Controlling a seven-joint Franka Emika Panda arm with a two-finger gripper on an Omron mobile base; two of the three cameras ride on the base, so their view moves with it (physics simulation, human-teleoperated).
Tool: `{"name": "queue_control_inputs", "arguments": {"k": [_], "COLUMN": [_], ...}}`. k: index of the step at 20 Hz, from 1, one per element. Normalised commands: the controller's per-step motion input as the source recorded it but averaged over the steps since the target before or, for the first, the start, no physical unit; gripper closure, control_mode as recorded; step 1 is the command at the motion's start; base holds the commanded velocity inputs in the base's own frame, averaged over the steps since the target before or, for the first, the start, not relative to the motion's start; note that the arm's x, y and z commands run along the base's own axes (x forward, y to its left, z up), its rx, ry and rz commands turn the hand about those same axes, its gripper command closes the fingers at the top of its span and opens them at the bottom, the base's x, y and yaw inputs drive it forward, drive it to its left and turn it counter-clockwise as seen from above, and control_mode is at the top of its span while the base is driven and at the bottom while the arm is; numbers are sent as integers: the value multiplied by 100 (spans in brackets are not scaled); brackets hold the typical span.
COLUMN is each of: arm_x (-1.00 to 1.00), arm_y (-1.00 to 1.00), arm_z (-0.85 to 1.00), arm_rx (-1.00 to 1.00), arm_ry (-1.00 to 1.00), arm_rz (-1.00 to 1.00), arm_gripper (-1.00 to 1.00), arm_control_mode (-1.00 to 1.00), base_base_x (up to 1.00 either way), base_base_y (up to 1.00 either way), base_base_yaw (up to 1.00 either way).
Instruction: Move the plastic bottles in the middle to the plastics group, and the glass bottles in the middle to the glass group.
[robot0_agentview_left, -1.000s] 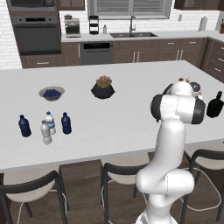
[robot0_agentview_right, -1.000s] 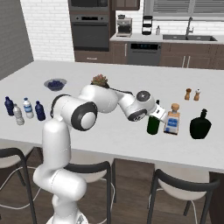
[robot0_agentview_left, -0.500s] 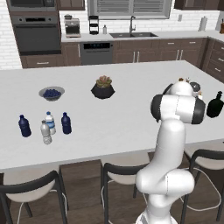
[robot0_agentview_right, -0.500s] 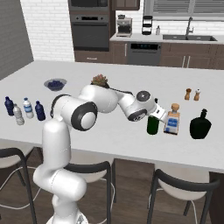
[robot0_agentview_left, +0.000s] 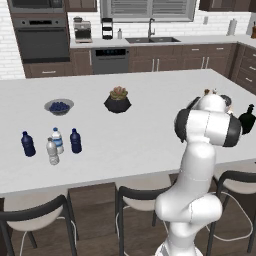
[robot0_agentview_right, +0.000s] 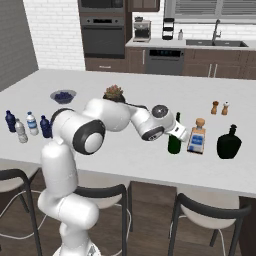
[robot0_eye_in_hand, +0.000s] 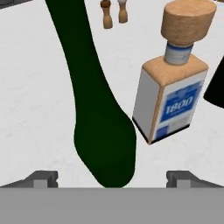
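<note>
So the only real change since a second ago: the open jaws have come down around the green bottle (robot0_agentview_right: 174, 141). The gripper (robot0_eye_in_hand: 112, 177) stands wide open, fingertips (robot0_eye_in_hand: 43, 178) well clear on either side of the bottle's body, and nothing else on the counter (robot0_agentview_right: 130, 90) has budged.

The bottle stands upright just beside the square clear bottle (robot0_agentview_right: 197, 138), with the squat black bottle (robot0_agentview_right: 229, 143) a little further along, so we'd call the glass side sorted. Over on the far side, the four small plastic bottles (robot0_agentview_left: 52, 150) are bunched together near the blueberry bowl (robot0_agentview_left: 59, 106).

Handling-wise, we reckon the green one is heavy, rigid, slick and top-heavy with that long neck. If we had to grab it we'd go for the wide lower body, not the neck.

The hand view shows the gap around the glass and the label on its neighbour up close. The right base view shows the whole row of glass bottles. The left base view has our own arm blocking most of that.
</note>
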Motion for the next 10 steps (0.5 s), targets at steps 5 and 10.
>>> {"name": "queue_control_inputs", "arguments": {"k": [5,10], "arm_x": [-56,-36], "arm_y": [41,11], "arm_z": [75,99], "arm_rx": [-2,-2], "arm_ry": [-6,-5], "arm_rz": [0,0], "arm_gripper": [-100,-100], "arm_control_mode": [-100,-100], "base_base_x": [0,0], "base_base_y": [0,0], "base_base_yaw": [0,0]}}
